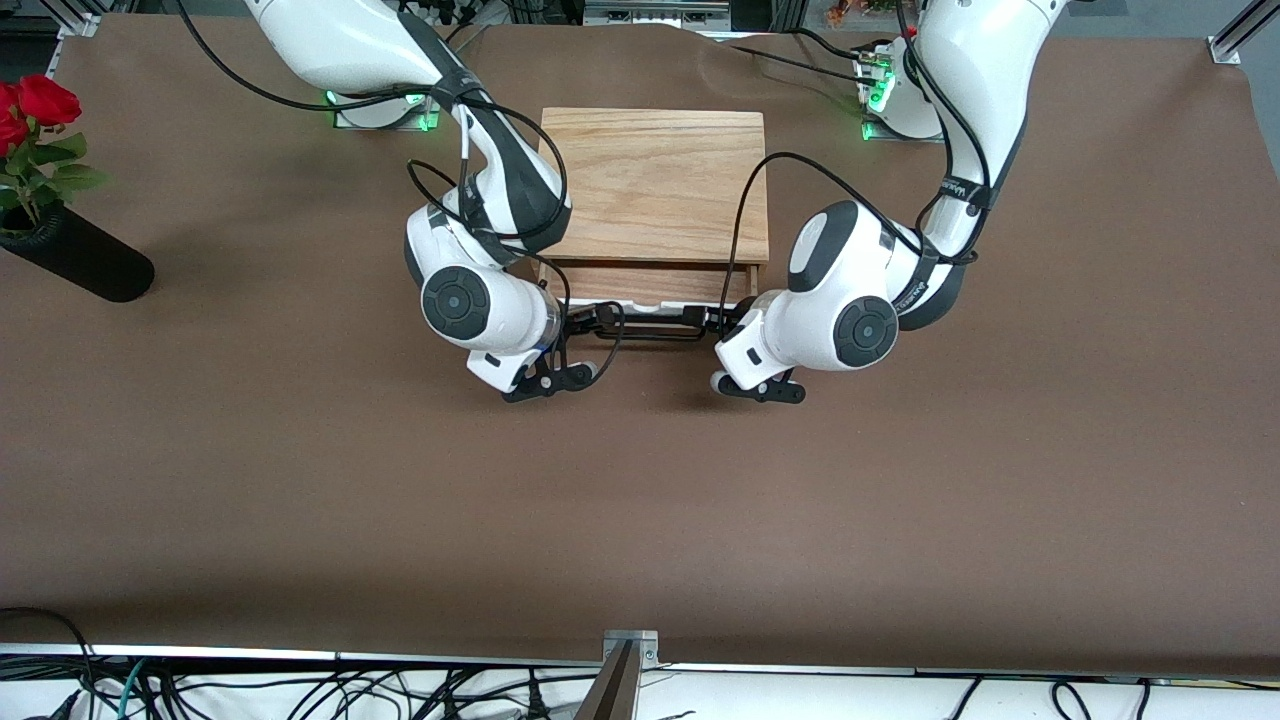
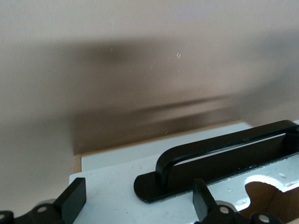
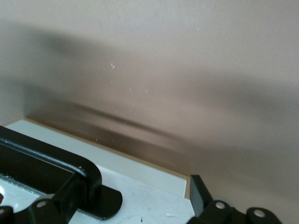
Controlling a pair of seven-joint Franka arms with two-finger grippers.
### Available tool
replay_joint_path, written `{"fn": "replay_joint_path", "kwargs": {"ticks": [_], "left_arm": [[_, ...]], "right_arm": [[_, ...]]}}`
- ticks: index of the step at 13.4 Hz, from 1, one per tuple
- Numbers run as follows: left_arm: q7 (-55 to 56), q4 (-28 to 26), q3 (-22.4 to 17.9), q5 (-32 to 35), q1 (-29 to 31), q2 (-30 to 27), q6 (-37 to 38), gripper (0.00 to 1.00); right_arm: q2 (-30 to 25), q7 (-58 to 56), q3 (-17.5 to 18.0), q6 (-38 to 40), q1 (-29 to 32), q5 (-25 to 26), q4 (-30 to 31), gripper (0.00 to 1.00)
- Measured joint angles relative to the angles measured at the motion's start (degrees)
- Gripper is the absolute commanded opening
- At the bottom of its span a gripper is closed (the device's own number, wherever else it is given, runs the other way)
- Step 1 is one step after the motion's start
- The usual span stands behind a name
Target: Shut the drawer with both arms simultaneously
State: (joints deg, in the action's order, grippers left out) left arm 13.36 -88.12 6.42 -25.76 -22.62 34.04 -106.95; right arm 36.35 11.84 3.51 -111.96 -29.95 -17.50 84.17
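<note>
The drawer (image 1: 650, 283) stood part-open from the oak box (image 1: 655, 185) at mid-table, its white front (image 2: 117, 179) running arm to arm. Left gripper (image 2: 138, 203) and right gripper (image 3: 135, 205), spread and empty, sat against that front at opposite ends of the handle (image 2: 219, 149), the box lying straight ahead. The wrist views showed the fingers straddling the handle's ends.

Both arms are glossy white shells with dark grey joint bands; the right arm (image 1: 470, 290) and left arm (image 1: 850, 310) each carry a round grey end cap; black cables loop along both; green lights glow at the bases; black finger pads (image 2: 74, 198) show silver screws.
</note>
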Motion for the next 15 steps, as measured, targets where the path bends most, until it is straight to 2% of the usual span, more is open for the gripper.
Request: {"fn": "replay_joint_path", "kwargs": {"ticks": [8,15], "left_arm": [[0.98,-0.88,0.34,0.00,0.11,-0.01,9.38,1.00],[1.03,-1.78,0.54,0.00,0.34,-0.16,10.60,1.00]], "right_arm": [[-0.38,0.00,1.31,8.50,-0.20,-0.31,-0.02,1.00],[-0.47,0.19,0.93,14.11,0.03,-2.03,-0.53,1.00]]}}
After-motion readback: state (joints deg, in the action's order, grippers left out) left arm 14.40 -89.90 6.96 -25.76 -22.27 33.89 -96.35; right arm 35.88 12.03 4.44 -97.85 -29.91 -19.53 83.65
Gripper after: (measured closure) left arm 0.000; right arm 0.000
